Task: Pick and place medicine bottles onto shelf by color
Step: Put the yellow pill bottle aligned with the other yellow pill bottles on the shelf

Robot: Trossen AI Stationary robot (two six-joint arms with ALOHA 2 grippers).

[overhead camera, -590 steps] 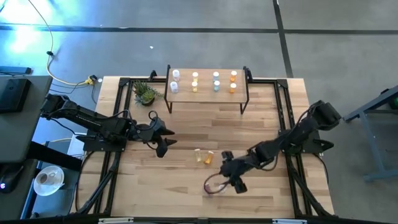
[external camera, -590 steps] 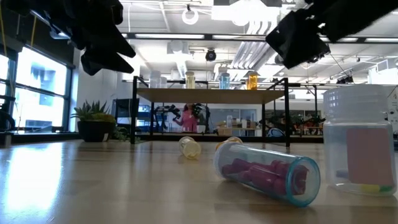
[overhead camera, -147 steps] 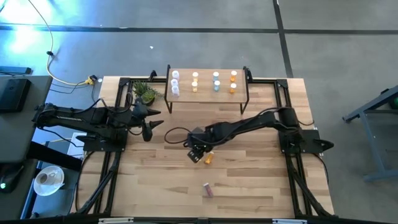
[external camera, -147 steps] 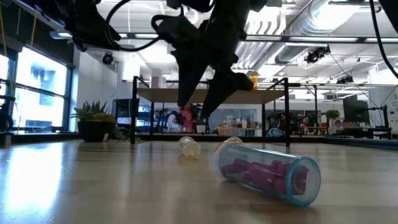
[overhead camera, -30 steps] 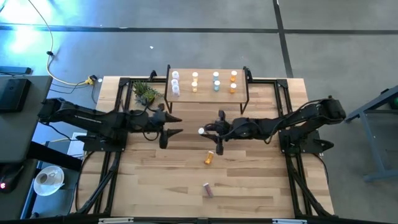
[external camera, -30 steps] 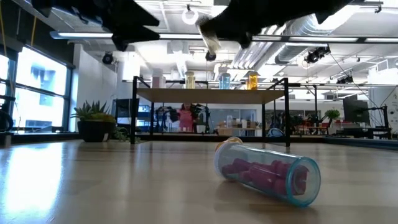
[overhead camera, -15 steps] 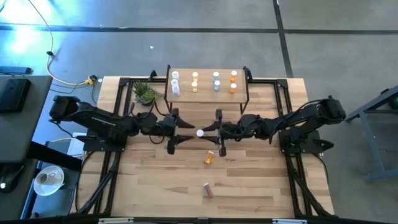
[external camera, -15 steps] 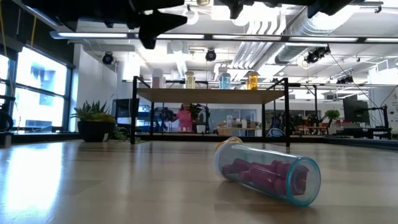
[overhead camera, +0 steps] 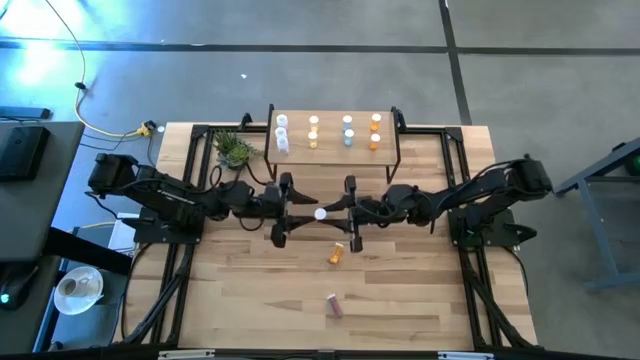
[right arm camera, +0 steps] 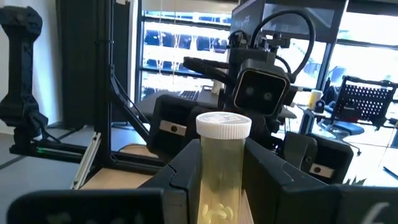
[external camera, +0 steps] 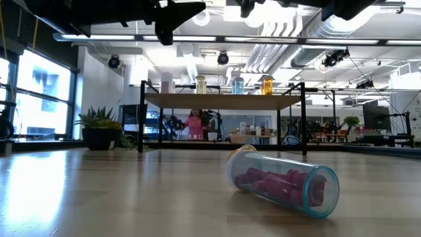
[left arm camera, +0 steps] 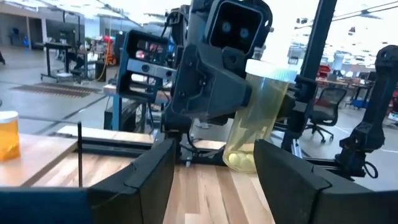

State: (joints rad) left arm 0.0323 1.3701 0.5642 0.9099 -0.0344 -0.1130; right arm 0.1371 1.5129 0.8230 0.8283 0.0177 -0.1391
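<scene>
A yellow medicine bottle (right arm camera: pixel 222 168) with a white cap (overhead camera: pixel 320 213) hangs upright over the table's middle, with my right gripper (overhead camera: pixel 336 212) shut on it. My left gripper (overhead camera: pixel 304 211) faces it from the table's left. It is open, its fingers (left arm camera: pixel 155 174) standing wider than the bottle (left arm camera: pixel 256 115) on either side, and no touch shows. An orange bottle (overhead camera: pixel 337 253) and a purple one (external camera: pixel 283 183) lie on their sides on the table. The shelf (overhead camera: pixel 333 150) at the far edge carries several upright bottles. My right gripper pinches the yellow bottle's body (right arm camera: pixel 219 186) below the cap between its two fingers (right arm camera: pixel 186 177). The fingers come in level from the table's right. The bottle stands upright in the hold, cap up and pills at its bottom, lifted well clear of the table.
A potted plant (overhead camera: pixel 232 150) stands left of the shelf. The purple bottle (overhead camera: pixel 334 305) lies toward the near edge, the orange one just nearer than the two grippers. An orange bottle (left arm camera: pixel 7 134) stands at the shelf's right end.
My left gripper has moved toward the table's right, up to the held bottle, and tipped from pointing down to level; its fingers stay open. My right gripper has tipped up to level and risen a lot, bringing the yellow bottle from tilted to upright.
</scene>
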